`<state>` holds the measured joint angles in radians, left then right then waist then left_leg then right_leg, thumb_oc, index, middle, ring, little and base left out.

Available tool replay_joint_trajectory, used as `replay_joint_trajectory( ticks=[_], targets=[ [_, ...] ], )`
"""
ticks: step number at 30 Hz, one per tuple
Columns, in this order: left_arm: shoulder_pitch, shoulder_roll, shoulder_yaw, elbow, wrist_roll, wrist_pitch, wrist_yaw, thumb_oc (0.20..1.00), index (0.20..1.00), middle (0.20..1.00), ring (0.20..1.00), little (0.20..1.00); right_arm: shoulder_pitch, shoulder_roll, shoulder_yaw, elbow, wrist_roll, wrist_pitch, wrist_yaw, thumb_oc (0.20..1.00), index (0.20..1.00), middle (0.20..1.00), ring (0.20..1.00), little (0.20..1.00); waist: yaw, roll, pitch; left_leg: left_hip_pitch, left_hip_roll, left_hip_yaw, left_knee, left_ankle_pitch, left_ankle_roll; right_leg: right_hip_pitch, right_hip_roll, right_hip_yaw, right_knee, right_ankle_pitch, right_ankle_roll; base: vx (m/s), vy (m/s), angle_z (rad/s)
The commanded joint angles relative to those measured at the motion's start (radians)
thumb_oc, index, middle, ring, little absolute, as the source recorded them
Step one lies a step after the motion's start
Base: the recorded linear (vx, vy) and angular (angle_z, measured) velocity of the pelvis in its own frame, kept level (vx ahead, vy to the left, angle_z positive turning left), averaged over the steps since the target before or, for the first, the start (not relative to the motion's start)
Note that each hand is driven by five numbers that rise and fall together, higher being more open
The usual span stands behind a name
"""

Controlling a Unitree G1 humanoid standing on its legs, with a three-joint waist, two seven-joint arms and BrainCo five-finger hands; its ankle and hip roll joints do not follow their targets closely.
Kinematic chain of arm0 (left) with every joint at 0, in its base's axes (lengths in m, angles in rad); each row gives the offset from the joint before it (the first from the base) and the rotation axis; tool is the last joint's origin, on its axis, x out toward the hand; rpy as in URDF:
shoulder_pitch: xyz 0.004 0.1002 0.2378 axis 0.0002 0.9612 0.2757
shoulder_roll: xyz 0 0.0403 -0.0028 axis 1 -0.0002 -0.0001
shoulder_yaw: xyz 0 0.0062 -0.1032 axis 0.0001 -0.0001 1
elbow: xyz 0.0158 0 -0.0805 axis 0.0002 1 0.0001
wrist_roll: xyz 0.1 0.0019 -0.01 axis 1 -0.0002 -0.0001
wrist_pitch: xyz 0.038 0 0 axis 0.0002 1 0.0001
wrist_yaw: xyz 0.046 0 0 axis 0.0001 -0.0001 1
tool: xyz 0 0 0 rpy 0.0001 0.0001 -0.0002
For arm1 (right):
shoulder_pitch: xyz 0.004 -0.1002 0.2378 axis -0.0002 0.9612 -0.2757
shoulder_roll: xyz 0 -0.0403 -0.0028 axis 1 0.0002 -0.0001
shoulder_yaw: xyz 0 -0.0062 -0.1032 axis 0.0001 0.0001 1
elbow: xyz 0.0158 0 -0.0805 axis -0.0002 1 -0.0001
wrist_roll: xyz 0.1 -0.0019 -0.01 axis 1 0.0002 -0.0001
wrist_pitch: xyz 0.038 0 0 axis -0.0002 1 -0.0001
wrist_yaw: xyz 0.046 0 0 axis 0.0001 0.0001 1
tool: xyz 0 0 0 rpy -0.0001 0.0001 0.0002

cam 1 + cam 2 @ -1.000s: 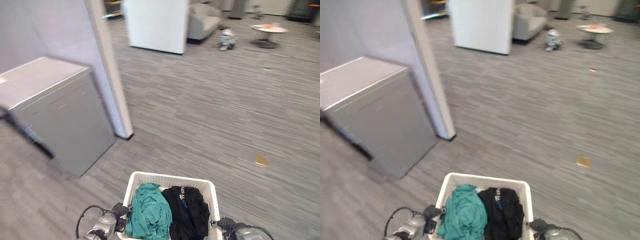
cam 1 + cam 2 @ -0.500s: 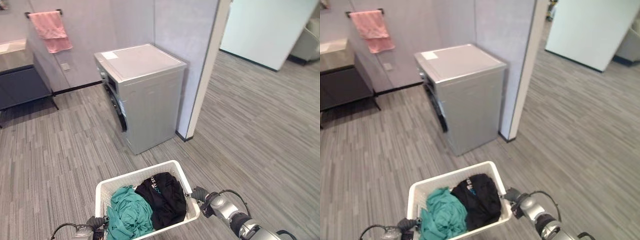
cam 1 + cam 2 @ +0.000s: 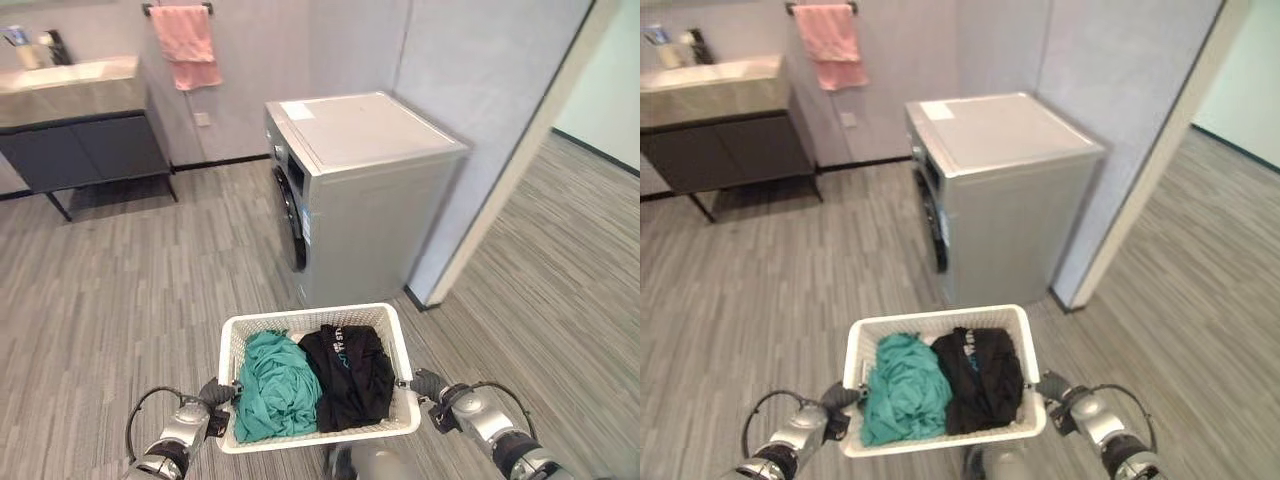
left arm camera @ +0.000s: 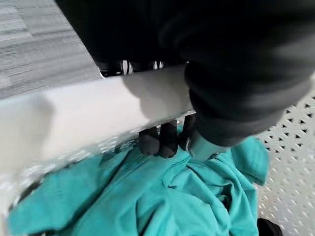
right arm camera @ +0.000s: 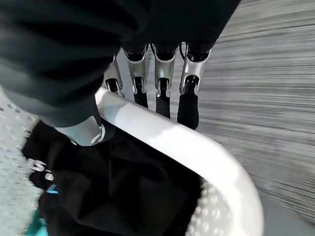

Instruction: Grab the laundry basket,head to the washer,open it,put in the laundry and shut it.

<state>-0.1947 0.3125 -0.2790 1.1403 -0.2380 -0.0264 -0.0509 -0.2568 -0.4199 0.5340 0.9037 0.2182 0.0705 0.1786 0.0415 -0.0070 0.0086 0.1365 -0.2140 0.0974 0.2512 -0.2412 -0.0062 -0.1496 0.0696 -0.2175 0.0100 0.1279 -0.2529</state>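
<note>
The laundry basket (image 3: 318, 320) (long axis crosswise, washer (image 3: 360, 190) ahead) hangs gripped by left hand (image 3: 212, 394) and right hand (image 3: 428, 385).

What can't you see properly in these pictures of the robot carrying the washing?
- Round door of the silver front-loading washing machine: seen edge-on in both eye views, so open or latched cannot be told.
- Anything under the teal cloth and black garment: they cover the white perforated laundry basket's bottom.
- Small items on the grey sink counter: too small.
</note>
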Motion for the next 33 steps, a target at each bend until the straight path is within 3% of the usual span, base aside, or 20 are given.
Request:
replay_joint_trajectory(
  ticks=[1, 16, 18, 20, 21, 23, 24, 26, 27, 30, 33],
  targets=[
    [-0.029, 0.072, 0.007, 0.019, -0.018, -0.023, 0.009, 0.200, 0.200, 0.200, 0.200, 0.200, -0.088, 0.035, -0.038, -0.043, 0.037, -0.069, 0.030, 0.200, 0.200, 0.200, 0.200, 0.200, -0.024, -0.022, 0.005, 0.004, 0.146, -0.049, -0.218, 0.164, -0.006, -0.007, -0.139, 0.010, 0.066, 0.023, 0.369, 0.13, -0.130, 0.15],
    [-0.007, 0.081, 0.041, 0.032, -0.031, -0.015, 0.012, 0.200, 0.200, 0.200, 0.200, 0.200, -0.066, 0.000, 0.005, -0.226, -0.022, -0.081, 0.046, 0.200, 0.200, 0.200, 0.200, 0.200, -0.028, -0.015, -0.015, 0.006, 0.221, -0.027, -0.202, 0.192, -0.057, 0.031, -0.080, -0.022, 0.039, -0.042, 0.327, 0.09, -0.089, 0.03],
    [0.001, 0.086, 0.051, 0.025, -0.030, -0.013, 0.012, 0.200, 0.200, 0.200, 0.200, 0.200, -0.060, -0.011, 0.011, -0.266, -0.028, -0.080, 0.050, 0.200, 0.200, 0.200, 0.200, 0.200, -0.026, -0.018, -0.012, -0.008, 0.228, -0.019, -0.159, 0.203, -0.068, 0.038, -0.072, -0.023, 0.035, -0.049, 0.320, 0.03, -0.055, 0.01],
    [-0.018, 0.088, 0.047, 0.011, -0.035, -0.012, 0.015, 0.200, 0.200, 0.200, 0.200, 0.200, -0.048, -0.029, -0.002, -0.301, -0.020, -0.091, 0.035, 0.200, 0.200, 0.200, 0.200, 0.200, -0.034, -0.041, 0.023, -0.116, 0.265, 0.035, 0.040, 0.272, -0.101, 0.058, -0.085, -0.040, 0.026, -0.055, 0.305, -0.03, -0.123, 0.13],
    [-0.032, 0.089, 0.046, 0.004, -0.037, -0.009, 0.017, 0.200, 0.200, 0.200, 0.200, 0.200, -0.040, -0.047, -0.009, -0.329, -0.024, -0.090, 0.033, 0.200, 0.200, 0.200, 0.200, 0.200, -0.034, -0.054, 0.048, -0.172, 0.286, 0.069, 0.166, 0.289, -0.103, 0.079, -0.087, -0.055, 0.017, -0.064, 0.292, -0.02, -0.135, 0.31],
    [-0.040, 0.089, 0.044, 0.002, -0.038, -0.009, 0.023, 0.200, 0.200, 0.200, 0.200, 0.200, -0.028, -0.059, -0.017, -0.339, -0.027, -0.091, 0.028, 0.200, 0.200, 0.200, 0.200, 0.200, -0.037, -0.054, 0.058, -0.200, 0.303, 0.099, 0.195, 0.293, -0.100, 0.087, -0.087, -0.065, 0.013, -0.072, 0.286, 0.02, -0.056, 0.28],
    [-0.055, 0.086, 0.037, 0.006, -0.037, -0.008, 0.023, 0.200, 0.200, 0.200, 0.200, 0.200, -0.016, -0.069, -0.027, -0.342, -0.031, -0.093, 0.022, 0.200, 0.200, 0.200, 0.200, 0.200, -0.043, -0.053, 0.066, -0.227, 0.325, 0.147, 0.166, 0.281, -0.090, 0.095, -0.094, -0.080, 0.009, -0.081, 0.288, 0.04, 0.025, 0.21],
    [-0.067, 0.081, 0.030, 0.009, -0.036, -0.008, 0.022, 0.200, 0.200, 0.200, 0.200, 0.200, -0.001, -0.076, -0.037, -0.346, -0.034, -0.091, 0.018, 0.200, 0.200, 0.200, 0.200, 0.200, -0.042, -0.053, 0.071, -0.259, 0.324, 0.166, 0.132, 0.253, -0.080, 0.106, -0.101, -0.088, 0.006, -0.084, 0.294, 0.07, 0.054, 0.39],
    [-0.075, 0.077, 0.022, 0.011, -0.020, -0.010, 0.023, 0.200, 0.200, 0.200, 0.200, 0.200, 0.030, -0.089, -0.055, -0.367, -0.045, -0.090, 0.016, 0.200, 0.200, 0.200, 0.200, 0.200, -0.043, -0.059, 0.067, -0.336, 0.283, 0.170, 0.034, 0.215, -0.051, 0.121, -0.118, -0.102, 0.001, -0.095, 0.306, 0.15, 0.105, 0.34],
    [-0.068, 0.075, 0.019, 0.010, -0.006, -0.019, 0.025, 0.200, 0.200, 0.200, 0.200, 0.200, 0.056, -0.082, -0.066, -0.354, -0.065, -0.097, 0.011, 0.200, 0.200, 0.200, 0.200, 0.200, -0.025, -0.041, 0.067, -0.427, 0.276, 0.175, -0.158, 0.387, -0.071, 0.168, -0.091, -0.090, -0.003, -0.124, 0.311, 0.24, 0.134, 0.71],
    [-0.062, 0.078, 0.023, 0.013, -0.004, -0.027, 0.026, 0.200, 0.200, 0.200, 0.200, 0.200, 0.060, -0.072, -0.066, -0.348, -0.079, -0.105, 0.009, 0.200, 0.200, 0.200, 0.200, 0.200, -0.006, -0.028, 0.067, -0.467, 0.315, 0.202, -0.282, 0.479, -0.091, 0.224, -0.080, -0.048, 0.003, -0.160, 0.312, 0.29, 0.170, -0.20]
  ],
)
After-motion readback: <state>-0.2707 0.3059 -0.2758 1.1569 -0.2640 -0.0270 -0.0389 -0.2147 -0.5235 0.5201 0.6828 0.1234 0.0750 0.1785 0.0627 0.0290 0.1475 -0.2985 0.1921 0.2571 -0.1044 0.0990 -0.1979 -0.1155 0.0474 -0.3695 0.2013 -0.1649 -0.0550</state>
